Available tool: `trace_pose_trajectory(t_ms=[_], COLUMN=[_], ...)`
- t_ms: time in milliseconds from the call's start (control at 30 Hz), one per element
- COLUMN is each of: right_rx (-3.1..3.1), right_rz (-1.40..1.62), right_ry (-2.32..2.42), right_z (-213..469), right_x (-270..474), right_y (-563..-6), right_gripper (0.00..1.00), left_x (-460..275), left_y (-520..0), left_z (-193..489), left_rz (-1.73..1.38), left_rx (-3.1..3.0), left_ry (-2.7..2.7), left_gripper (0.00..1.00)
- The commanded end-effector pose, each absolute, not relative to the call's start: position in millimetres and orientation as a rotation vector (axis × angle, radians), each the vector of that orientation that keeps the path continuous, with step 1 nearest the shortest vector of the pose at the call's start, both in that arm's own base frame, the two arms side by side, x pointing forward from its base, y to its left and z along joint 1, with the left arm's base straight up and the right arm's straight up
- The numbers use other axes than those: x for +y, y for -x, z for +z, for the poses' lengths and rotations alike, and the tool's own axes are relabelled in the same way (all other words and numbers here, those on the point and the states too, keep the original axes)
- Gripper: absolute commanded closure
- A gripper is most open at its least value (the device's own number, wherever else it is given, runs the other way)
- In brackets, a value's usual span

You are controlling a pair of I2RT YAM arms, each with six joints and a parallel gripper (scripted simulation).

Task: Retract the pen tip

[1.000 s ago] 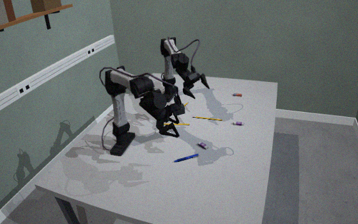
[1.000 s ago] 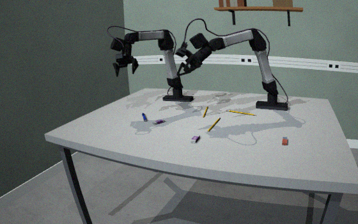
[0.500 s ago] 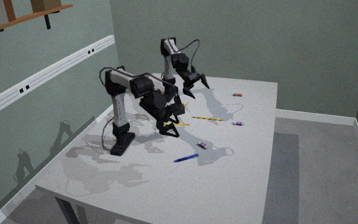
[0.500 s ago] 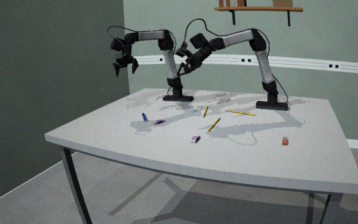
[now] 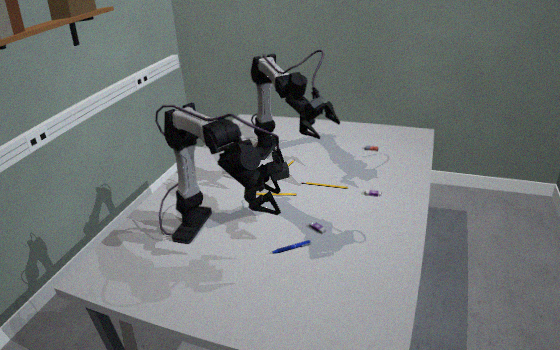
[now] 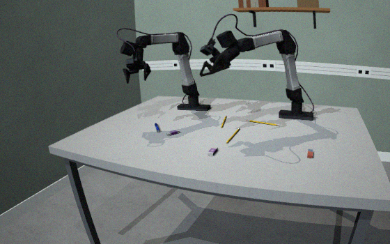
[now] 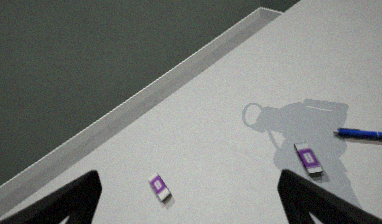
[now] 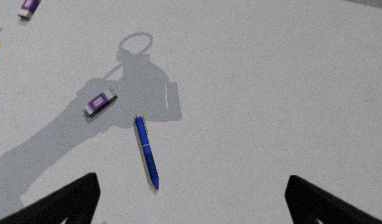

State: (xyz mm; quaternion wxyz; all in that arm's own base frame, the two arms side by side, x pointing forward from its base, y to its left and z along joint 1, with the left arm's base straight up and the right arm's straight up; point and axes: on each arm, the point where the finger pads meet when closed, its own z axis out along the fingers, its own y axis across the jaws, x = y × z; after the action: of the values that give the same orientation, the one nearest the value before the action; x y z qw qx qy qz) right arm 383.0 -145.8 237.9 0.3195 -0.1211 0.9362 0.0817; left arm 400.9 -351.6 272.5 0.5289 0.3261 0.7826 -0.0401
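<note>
The ballpoint pen (image 5: pixel 291 247) (image 6: pixel 157 127) (image 7: pixel 364 134) (image 8: pixel 146 145) lies flat on the surface (image 5: pixel 319 305) (image 6: pixel 187 167) (image 7: pixel 207 135) (image 8: pixel 272 100): a slim, glossy blue body with a pale ring around the middle and a tapering end. Whether its writing point is out is too small to tell. In the top view it lies on the near part of the surface, just beside a purple-and-white block (image 5: pixel 317 227) (image 6: pixel 173 132) (image 7: pixel 308 159) (image 8: pixel 99 102), apart from it. Another purple-and-white block (image 5: pixel 372 193) (image 6: pixel 212 151) (image 7: pixel 159 187) (image 8: pixel 29 7) and an orange-and-grey block (image 5: pixel 371 148) (image 6: pixel 310 153) lie farther away, with three yellow pencils, all loose on the surface. The right gripper (image 5: pixel 278 201) (image 6: pixel 136 81) (image 8: pixel 193 183) hangs above the surface with fingers wide and nothing between them; the left gripper (image 5: pixel 329 129) (image 6: pixel 203 70) (image 7: pixel 190 178) is also raised, fingers wide and holding nothing.
</note>
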Motion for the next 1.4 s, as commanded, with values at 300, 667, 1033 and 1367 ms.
trace_pose_trajectory(t_ms=[300, 667, 1033, 1367], right_rx=[2.448, 2.448, 2.448, 2.448], right_rz=[0.202, 0.202, 0.202, 0.202], right_ry=[0.324, 0.324, 0.324, 0.324], right_z=[242.8, 242.8, 242.8, 242.8], right_x=[-146.0, -146.0, -146.0, -146.0], right_y=[-383.7, -383.7, -383.7, -383.7], right_gripper=[0.0, 0.0, 0.0, 0.0], left_x=[-291.0, -231.5, -157.2, -103.9], left_y=[-418.2, -429.5, -430.1, -421.0], left_z=[300.7, 325.0, 352.8, 370.2], left_rz=[-0.139, -0.142, -0.127, -0.104], left_rx=[1.849, 1.818, 1.76, 1.707], left_ry=[-0.627, -0.486, -0.323, -0.213], left_gripper=[0.0, 0.0, 0.0, 0.0])
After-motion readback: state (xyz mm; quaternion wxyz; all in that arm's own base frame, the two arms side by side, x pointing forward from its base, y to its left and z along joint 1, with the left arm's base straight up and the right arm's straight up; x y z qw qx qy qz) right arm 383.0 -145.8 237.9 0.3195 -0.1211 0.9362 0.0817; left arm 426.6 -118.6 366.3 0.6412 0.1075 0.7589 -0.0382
